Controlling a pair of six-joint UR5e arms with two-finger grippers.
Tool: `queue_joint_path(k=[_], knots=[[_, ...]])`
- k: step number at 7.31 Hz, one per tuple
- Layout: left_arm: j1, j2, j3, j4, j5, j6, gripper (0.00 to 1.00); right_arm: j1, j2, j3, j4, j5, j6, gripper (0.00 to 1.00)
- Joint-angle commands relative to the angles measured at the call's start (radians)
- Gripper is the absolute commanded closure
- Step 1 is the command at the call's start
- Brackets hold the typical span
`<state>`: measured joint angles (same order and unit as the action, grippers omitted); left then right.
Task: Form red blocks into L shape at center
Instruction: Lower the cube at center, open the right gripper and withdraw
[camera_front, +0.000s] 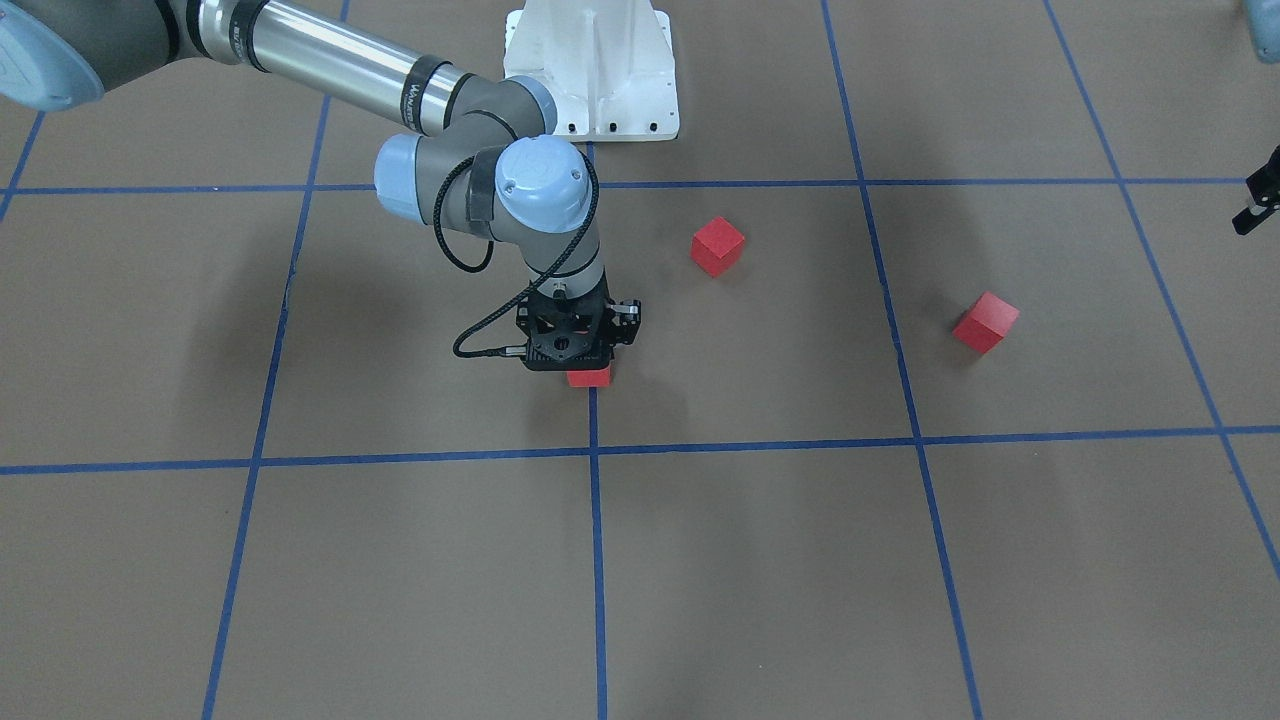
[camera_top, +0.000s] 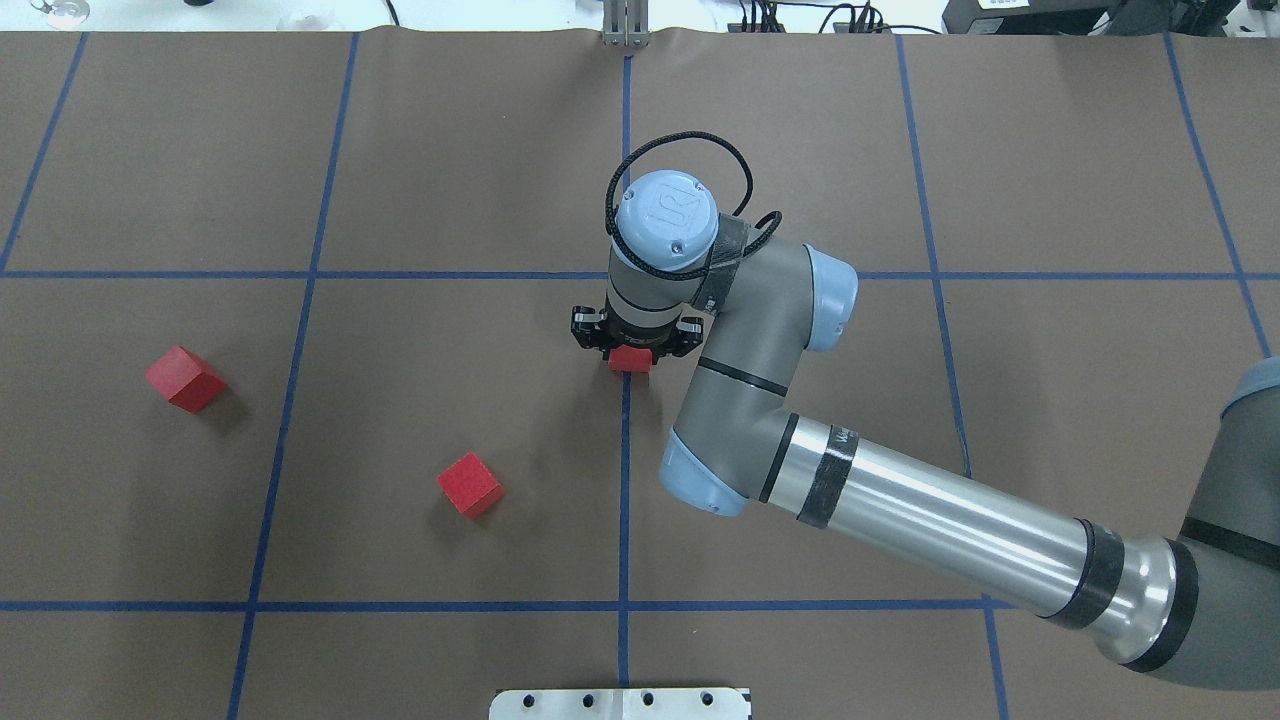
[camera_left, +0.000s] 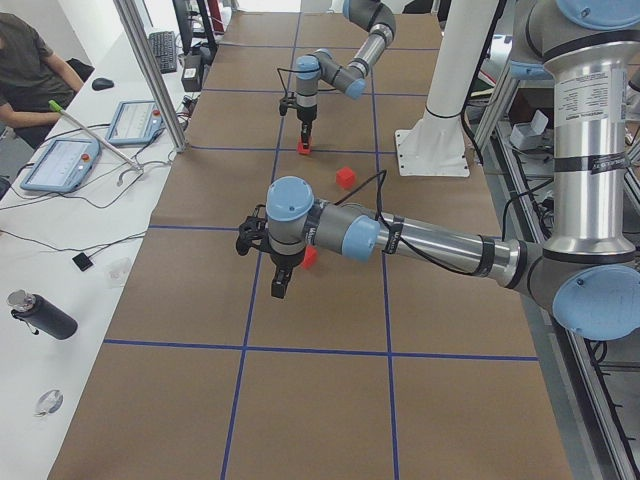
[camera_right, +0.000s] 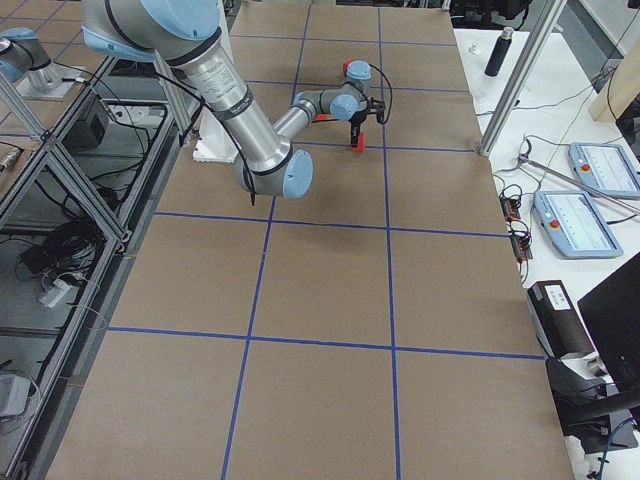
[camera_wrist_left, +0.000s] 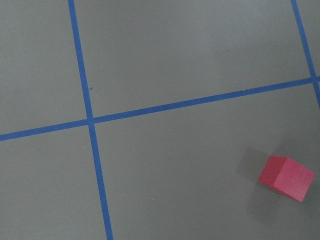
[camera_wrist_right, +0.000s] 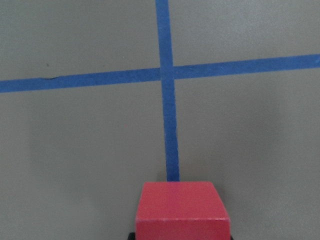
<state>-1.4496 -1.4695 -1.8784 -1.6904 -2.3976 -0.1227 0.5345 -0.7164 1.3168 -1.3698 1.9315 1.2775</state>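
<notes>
1. Right fingers (camera_right: 357, 132) are straddling the center block (camera_top: 630, 360), which is sitting on the middle tape line (camera_top: 625, 480). Cannot tell if they are clenching it or released.
2. Left fingers (camera_left: 283, 282) are hanging over bare worktop (camera_top: 800, 150). Clenched or released, cannot tell.
3. In the overhead view, two more red blocks are lying loose and well apart: nearer block (camera_top: 469, 484) at 8 o'clock of the center block, far block (camera_top: 185, 378) at 9 o'clock.
4. Risk: the right fingers could be dragging or twisting the center block off the line when lifting away.
5. Risk: both loose blocks are sitting skewed to the grid, so a corner grasp could slip. A sloppy placement could bump the center block and leave gaps in the L.
6. Hidden: the wrist body is covering the right fingertips from overhead, and the right wrist view is cutting the block off at the bottom. Contact with the worktop is unclear.
</notes>
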Motion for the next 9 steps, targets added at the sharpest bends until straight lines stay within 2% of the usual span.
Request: queue_joint_path(k=[1, 2, 4, 5, 7, 8, 9], knots=[[0.0, 0.0, -0.002, 0.0, 0.0, 0.0, 0.0, 0.001, 0.0, 0.002, 0.0, 0.0, -0.001, 0.14], [0.0, 0.0, -0.002, 0.0, 0.002, 0.0, 0.0, 0.001, 0.0, 0.004, 0.0, 0.0, -0.001, 0.01], [0.0, -0.026, -0.004, 0.002, 0.012, -0.003, 0.0, 0.01, 0.0, 0.039, -0.002, 0.007, -0.001, 0.01], [0.005, -0.038, -0.007, 0.0, 0.014, -0.068, 0.0, 0.034, -0.039, 0.103, -0.02, 0.039, -0.001, 0.01], [0.011, -0.069, -0.051, 0.0, 0.015, -0.314, 0.0, 0.122, -0.258, 0.362, -0.072, 0.111, -0.006, 0.01], [0.059, -0.068, -0.118, 0.002, 0.031, -0.482, 0.0, 0.178, -0.341, 0.436, -0.074, 0.163, -0.057, 0.01], [0.14, -0.069, -0.166, 0.0, 0.052, -0.696, 0.0, 0.249, -0.409, 0.472, -0.074, 0.229, -0.125, 0.01]])
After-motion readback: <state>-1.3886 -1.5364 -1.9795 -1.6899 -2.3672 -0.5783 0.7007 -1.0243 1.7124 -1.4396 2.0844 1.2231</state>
